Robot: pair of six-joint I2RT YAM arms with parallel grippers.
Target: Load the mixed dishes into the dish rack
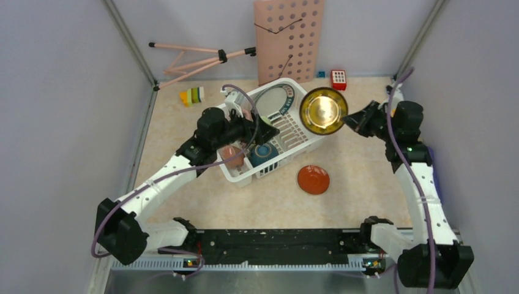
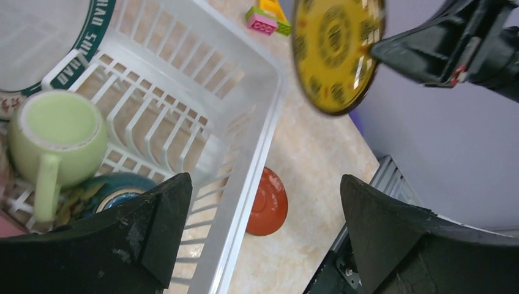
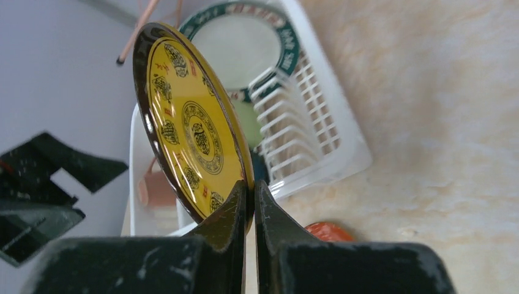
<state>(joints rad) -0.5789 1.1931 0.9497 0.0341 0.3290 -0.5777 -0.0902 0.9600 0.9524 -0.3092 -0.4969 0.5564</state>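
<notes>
Beige tabletop point(image 1: 367, 177), grey walls. Right gripper point(image 3: 249, 190) clamped on rim of yellow plate point(image 3: 190, 131), held roughly flat beside dish rack point(image 2: 257, 79). Left gripper point(image 2: 263, 187) spread wide, empty, over rack. Rack held teal-rimmed plate point(image 2: 37, 37), rim lettering partly legible; light green mug point(image 2: 58, 135); blue bowl point(image 2: 119, 187); pink cup point(image 1: 231, 154). Orange plate point(image 1: 313, 179) lay on table near rack.

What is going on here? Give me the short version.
The right claw is shut on the rim of the yellow plate, holding it in the air at the right end of the dish rack. The left claw hangs open over the rack, holding nothing. Already in the rack: the large teal-rimmed plate, green mug, blue bowl and a pink cup. The orange plate lies on the table beside the rack.
</notes>
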